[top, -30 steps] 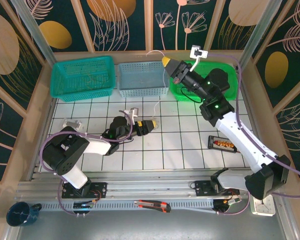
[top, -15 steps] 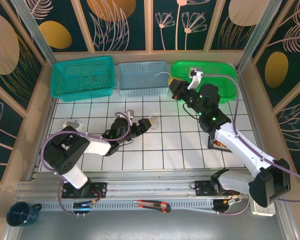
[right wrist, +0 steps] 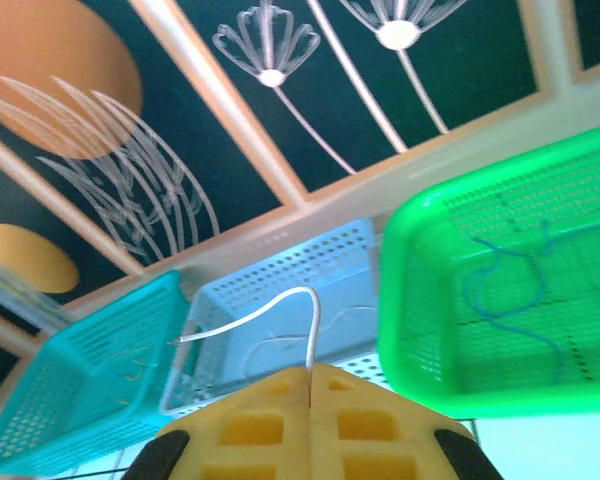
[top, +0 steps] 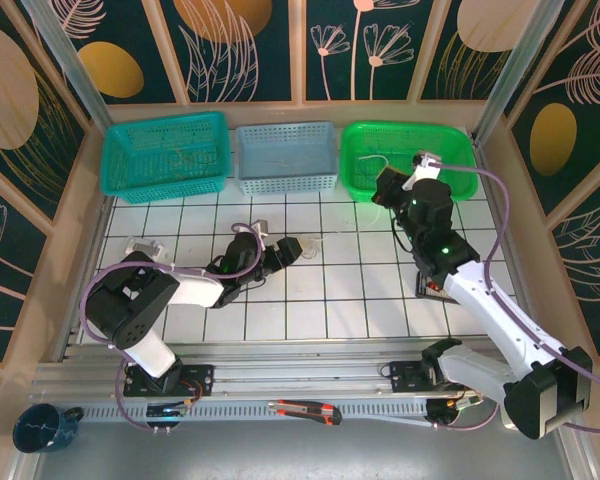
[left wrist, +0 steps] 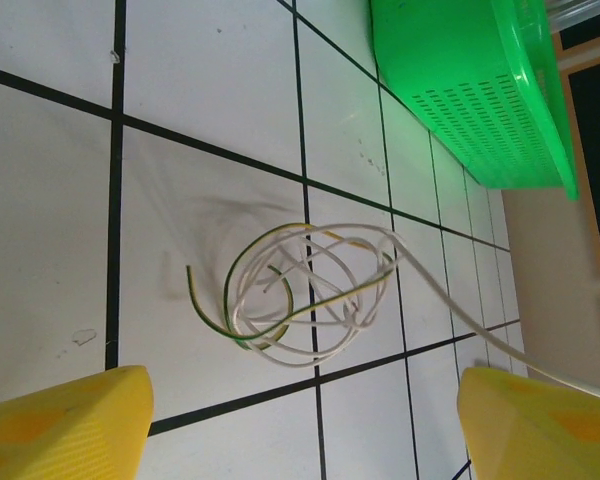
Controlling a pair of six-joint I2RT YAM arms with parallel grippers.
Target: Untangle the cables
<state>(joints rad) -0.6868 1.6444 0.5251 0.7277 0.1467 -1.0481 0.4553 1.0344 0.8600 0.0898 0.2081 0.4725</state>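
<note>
The cables (left wrist: 305,290) lie on the white tiles as a small tangle of thin white and yellow-green loops. In the top view they (top: 309,243) sit just right of my left gripper (top: 288,248). That gripper (left wrist: 300,435) is open, its yellow fingers (left wrist: 60,420) wide apart on the near side of the tangle and touching nothing. One white strand (left wrist: 470,325) runs off from the tangle to the right. My right gripper (top: 384,187) hovers at the green basket's (top: 410,158) left edge. Its fingers (right wrist: 250,425) are shut on a thin white wire (right wrist: 310,315) that curls up and left.
Three baskets line the back: teal (top: 165,155), light blue (top: 286,157) and green (right wrist: 510,300), the green one holding a blue wire (right wrist: 510,275). A black box (top: 442,288) lies beside the right arm. A cutter (top: 305,410) and a mug (top: 40,428) sit off the front edge.
My right gripper has swung right and lower, from above the blue basket's edge to the green basket's left side, still pinching the white wire. The left gripper stayed by the tangle.
</note>
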